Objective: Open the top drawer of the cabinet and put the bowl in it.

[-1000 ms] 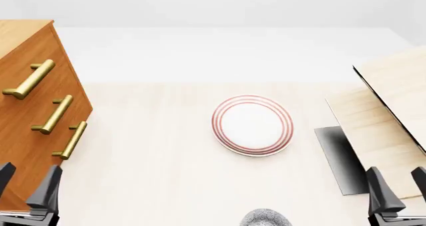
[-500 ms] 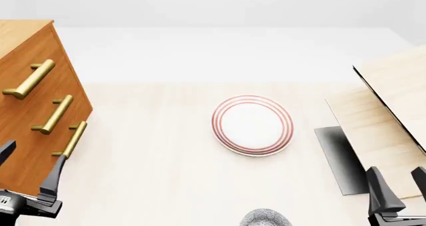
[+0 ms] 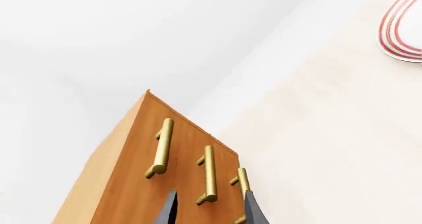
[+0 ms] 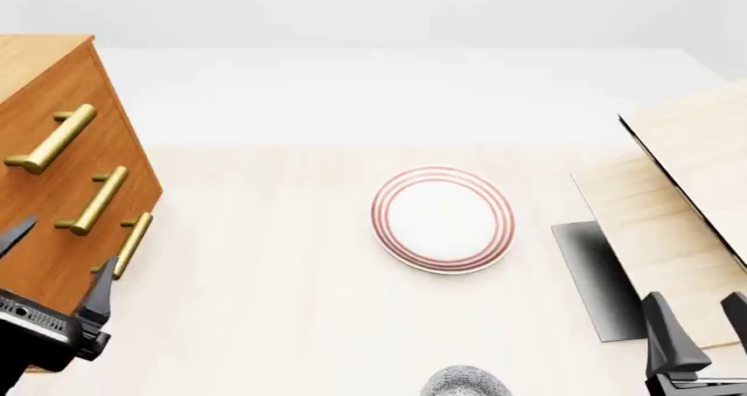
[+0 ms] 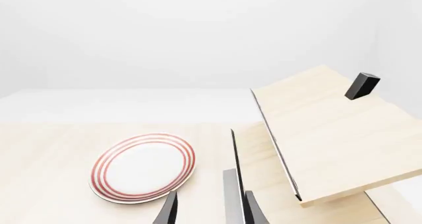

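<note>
The orange-brown cabinet (image 4: 47,81) stands at the table's left, and all three drawers are shut. The top drawer (image 4: 87,90) carries the uppermost brass handle (image 4: 52,140). In the left wrist view that handle (image 3: 160,147) sits beside the two lower ones. My left gripper (image 4: 59,256) is open and tilted, just in front of the cabinet's lower handles, with nothing between its fingers (image 3: 168,209). Only the rim of the speckled bowl (image 4: 467,383) shows, at the front view's bottom edge. My right gripper (image 4: 698,322) is open at the lower right and holds nothing.
A flat white plate with red rings (image 4: 443,219) lies mid-table, also seen in the right wrist view as the plate (image 5: 142,167). A pale light-wood box (image 4: 683,186) with a raised lid and a black knob (image 5: 361,85) stands at the right, close to my right gripper.
My left gripper has risen and moved forward toward the cabinet's front, tilting as it went. The right gripper, bowl and plate have not moved.
</note>
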Robot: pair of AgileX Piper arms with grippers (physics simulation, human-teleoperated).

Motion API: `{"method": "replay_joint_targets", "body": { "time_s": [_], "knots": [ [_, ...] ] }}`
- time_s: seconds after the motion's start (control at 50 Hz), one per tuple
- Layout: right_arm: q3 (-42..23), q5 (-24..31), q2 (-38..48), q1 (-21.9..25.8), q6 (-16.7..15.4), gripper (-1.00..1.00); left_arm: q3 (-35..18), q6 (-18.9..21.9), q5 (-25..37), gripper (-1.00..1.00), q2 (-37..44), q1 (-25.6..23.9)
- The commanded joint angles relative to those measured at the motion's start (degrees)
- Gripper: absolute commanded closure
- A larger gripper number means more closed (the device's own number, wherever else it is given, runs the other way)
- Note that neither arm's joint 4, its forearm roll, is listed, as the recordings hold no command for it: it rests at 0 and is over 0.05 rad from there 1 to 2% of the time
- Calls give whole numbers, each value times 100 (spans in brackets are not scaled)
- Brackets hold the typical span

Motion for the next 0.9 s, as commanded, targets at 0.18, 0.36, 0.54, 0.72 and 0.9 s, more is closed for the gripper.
{"method": "replay_joint_targets", "body": {
  "time_s": [0.18, 0.36, 0.54, 0.72, 0.9],
  "knots": [
    [9, 0, -11, 1, -7, -100, 137, 1474, -861, -100, 737, 327],
    [9, 0, -11, 1, -6, -100, 339, 2129, -1488, -100, 1141, 402],
    [9, 0, -12, 0, -5, -100, 260, 2720, -1772, -100, 1361, 598],
    [9, 0, -12, -1, -4, -100, -30, 2862, -1637, -100, 1414, 606],
    [9, 0, -11, 1, -7, -100, -53, 3241, -1997, -100, 1753, 695]
  ]
}}
